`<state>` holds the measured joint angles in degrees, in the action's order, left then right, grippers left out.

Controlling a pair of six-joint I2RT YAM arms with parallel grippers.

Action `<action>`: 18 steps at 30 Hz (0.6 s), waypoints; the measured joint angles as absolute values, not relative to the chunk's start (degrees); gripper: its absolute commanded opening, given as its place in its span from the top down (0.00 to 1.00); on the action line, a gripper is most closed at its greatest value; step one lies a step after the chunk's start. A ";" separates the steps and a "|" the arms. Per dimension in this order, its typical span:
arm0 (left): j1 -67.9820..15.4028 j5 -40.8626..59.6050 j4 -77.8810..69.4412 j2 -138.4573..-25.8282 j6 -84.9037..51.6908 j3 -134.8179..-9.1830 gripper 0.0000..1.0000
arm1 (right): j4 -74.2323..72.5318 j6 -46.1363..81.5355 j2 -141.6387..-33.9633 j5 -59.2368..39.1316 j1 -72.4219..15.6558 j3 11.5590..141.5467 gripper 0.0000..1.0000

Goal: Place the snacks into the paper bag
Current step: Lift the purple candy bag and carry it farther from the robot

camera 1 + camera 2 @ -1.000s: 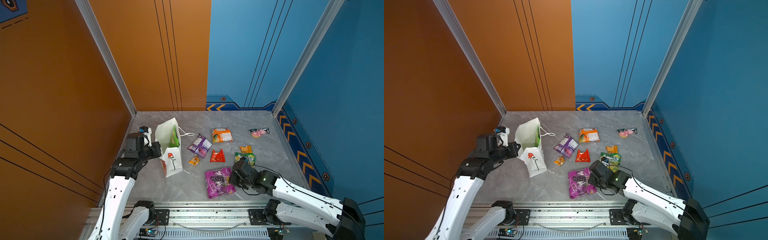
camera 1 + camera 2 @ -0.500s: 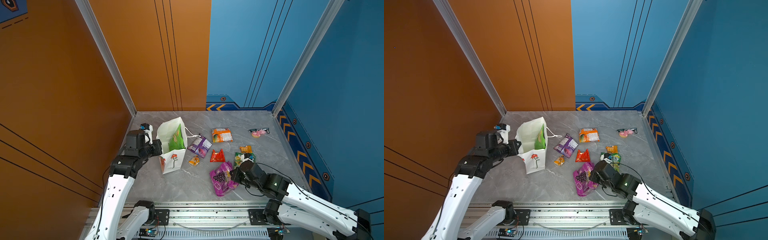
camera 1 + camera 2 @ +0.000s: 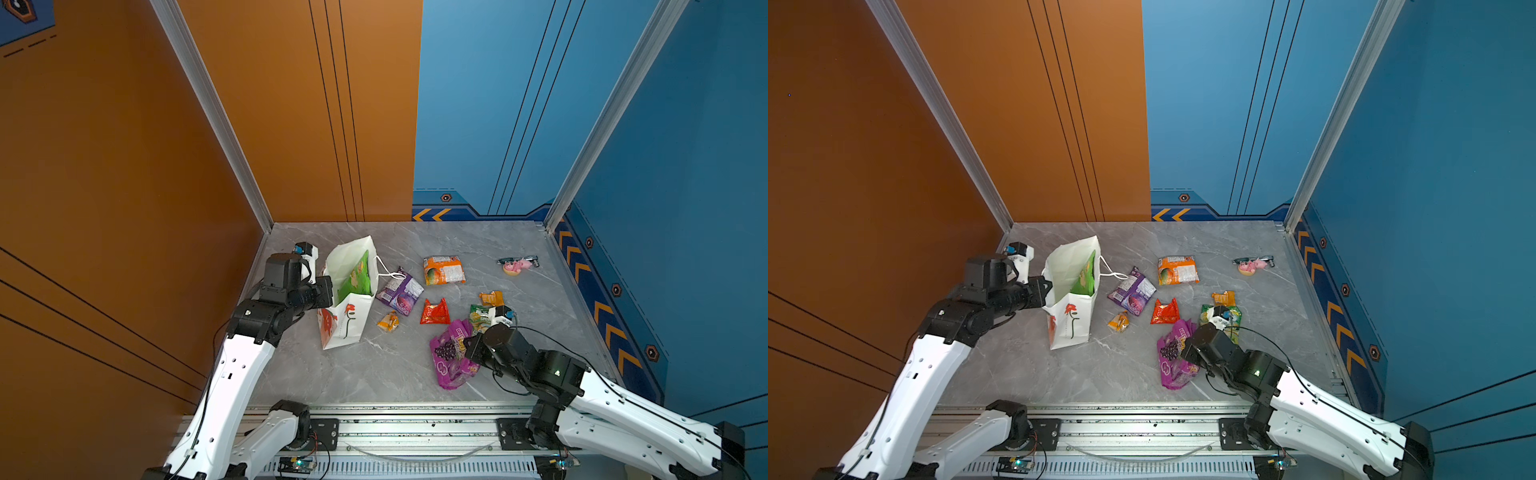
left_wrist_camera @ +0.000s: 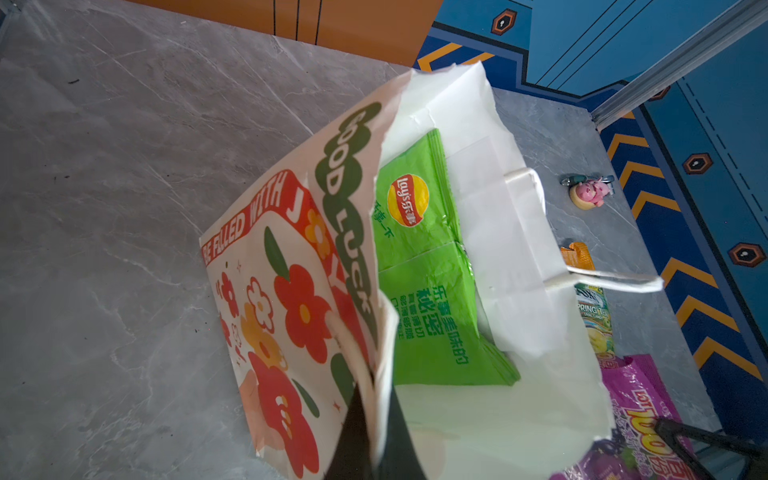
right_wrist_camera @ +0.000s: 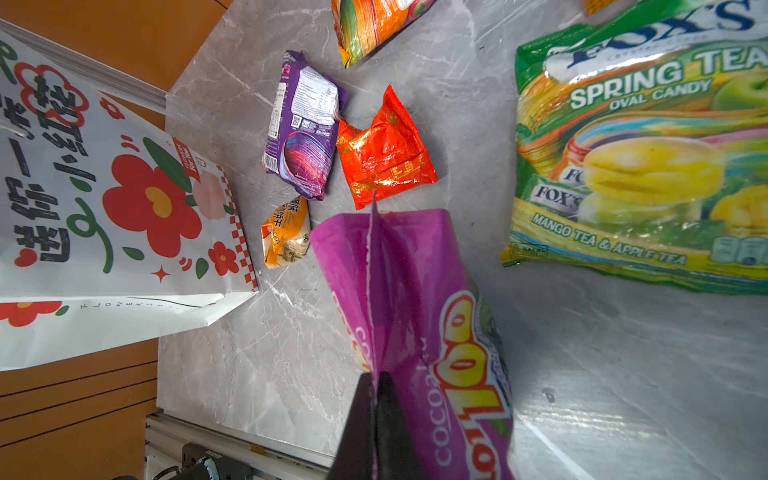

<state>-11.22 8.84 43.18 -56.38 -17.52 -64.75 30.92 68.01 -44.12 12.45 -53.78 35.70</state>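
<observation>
The paper bag (image 3: 344, 330) stands open on the left of the grey table (image 3: 374, 374). A big green packet (image 4: 424, 270) is upright inside it, against the far wall. The left claw (image 4: 374, 399) is clenched on the bag's near rim beside a cord handle, holding the mouth apart. The right claw (image 5: 374, 395) is clenched on the back seam of the magenta packet (image 5: 415, 291), which is at the front right of the table, well apart from the bag. Between the two, nearer the bag's base, lies a small yellow packet (image 3: 388, 322). A red packet (image 3: 434, 311) and a purple packet (image 3: 400, 291) lie just behind it. The bag's far cord handle (image 3: 386, 270) droops out to the purple packet's top edge. A green-yellow candy packet (image 5: 644, 166) lies just beside the right claw, partly hidden by the wrist in both top views. A tiny orange packet (image 3: 491, 298) sits just behind it. An orange packet (image 3: 442, 270) lies farther back, and a pink toy (image 3: 517, 266) sits near the far right edge.
</observation>
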 measured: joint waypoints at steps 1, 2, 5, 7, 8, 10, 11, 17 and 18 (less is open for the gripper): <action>-11.44 9.02 43.20 -56.62 -17.32 -64.75 1.00 | 30.92 68.03 -44.12 12.62 -53.82 35.70 1.00; -11.60 9.10 43.20 -56.82 -17.28 -64.75 1.00 | 30.92 68.05 -44.12 12.82 -53.91 35.70 1.00; -11.81 9.26 43.31 -57.10 -16.97 -64.75 1.00 | 30.92 68.03 -44.12 13.74 -54.08 35.75 1.00; -11.88 9.26 43.51 -57.10 -16.88 -64.90 1.00 | 31.03 68.01 -44.14 14.09 -54.13 35.99 1.00; -11.94 9.23 43.55 -57.10 -16.86 -65.04 1.00 | 31.11 67.99 -44.14 14.28 -54.13 36.25 1.00; -12.10 9.26 43.66 -57.10 -16.86 -65.41 1.00 | 31.86 67.72 -44.29 14.96 -54.11 37.34 1.00; -12.10 9.26 43.70 -57.08 -16.86 -65.54 1.00 | 32.29 67.51 -44.49 15.31 -54.11 38.09 1.00; -12.47 9.28 44.18 -57.08 -16.84 -66.61 1.00 | 34.83 64.53 -46.02 16.82 -53.08 44.29 1.00; -12.73 9.28 44.29 -57.08 -16.84 -66.81 1.00 | 35.03 64.10 -46.19 16.84 -52.71 45.15 1.00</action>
